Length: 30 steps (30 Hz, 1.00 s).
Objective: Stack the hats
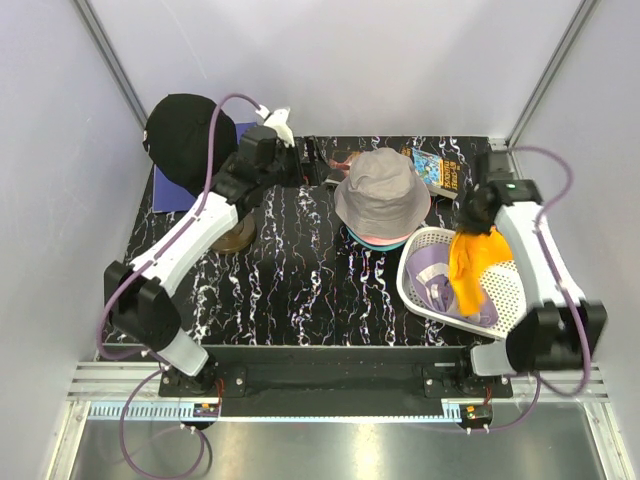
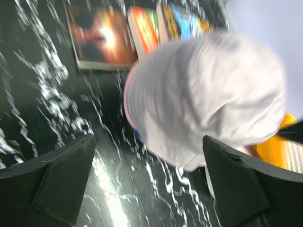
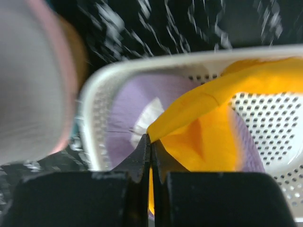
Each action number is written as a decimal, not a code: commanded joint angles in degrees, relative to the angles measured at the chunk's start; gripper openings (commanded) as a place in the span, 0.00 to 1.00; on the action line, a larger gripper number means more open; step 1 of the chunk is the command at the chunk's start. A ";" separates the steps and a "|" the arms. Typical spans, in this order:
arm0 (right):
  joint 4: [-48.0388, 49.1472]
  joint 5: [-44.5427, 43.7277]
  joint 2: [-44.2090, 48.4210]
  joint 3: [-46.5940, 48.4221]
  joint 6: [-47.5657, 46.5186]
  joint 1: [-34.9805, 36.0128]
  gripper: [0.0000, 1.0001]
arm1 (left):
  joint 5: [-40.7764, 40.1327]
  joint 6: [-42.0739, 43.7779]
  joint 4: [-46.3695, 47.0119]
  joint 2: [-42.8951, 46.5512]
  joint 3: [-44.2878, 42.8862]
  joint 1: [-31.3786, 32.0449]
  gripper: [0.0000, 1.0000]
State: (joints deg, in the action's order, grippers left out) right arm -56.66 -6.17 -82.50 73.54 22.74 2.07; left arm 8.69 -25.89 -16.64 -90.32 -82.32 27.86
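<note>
A pale grey bucket hat [image 1: 382, 190] tops a pile of hats at the table's middle, with pink and teal brims showing under it. My left gripper [image 1: 318, 165] stands open just left of the pile; in the left wrist view that grey hat [image 2: 208, 90] lies beyond the empty gap between my left fingers [image 2: 61, 175]. My right gripper [image 1: 475, 225] is shut on the orange hat [image 1: 472, 270], which hangs over the white basket [image 1: 415, 290]. The right wrist view shows my right gripper [image 3: 150, 142] pinching the orange hat's [image 3: 213, 127] fabric above a lavender hat [image 3: 128, 104] in the basket. A black cap [image 1: 180, 135] sits at the back left.
Colourful books [image 1: 435, 170] lie at the back behind the pile. A blue sheet [image 1: 170, 190] lies under the black cap. A tan round object [image 1: 235, 238] is partly hidden under my left arm. The basket's rim [image 3: 109, 80] stands close to the pile.
</note>
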 commanded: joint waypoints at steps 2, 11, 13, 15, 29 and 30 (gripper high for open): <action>5.23 0.01 13.75 15.04 -3.31 -0.13 0.00 | -7.11 3.31 0.47 3.49 -6.44 0.53 0.99; 38.28 26.90 13.43 21.55 1.94 -0.04 0.00 | 6.50 -0.02 6.62 4.72 -7.68 0.44 0.99; 41.54 29.89 11.32 23.49 4.49 0.22 0.00 | 8.35 -2.48 10.39 5.77 -5.49 -0.25 0.99; 43.64 31.48 10.43 24.46 5.29 0.66 0.00 | 11.25 -7.32 15.99 6.65 -1.64 -0.87 0.99; 47.43 43.52 5.86 26.92 11.27 8.48 0.00 | 11.88 -11.65 19.83 7.01 0.33 -1.75 0.99; 47.61 44.22 5.60 26.40 11.97 8.66 0.00 | 11.62 -11.29 19.46 6.83 0.06 -1.84 0.99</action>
State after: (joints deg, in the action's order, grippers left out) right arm -14.33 33.85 -75.59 97.51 32.03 8.58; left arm 21.23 -39.94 3.07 -84.58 -79.68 26.28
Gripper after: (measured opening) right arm 0.010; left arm 0.987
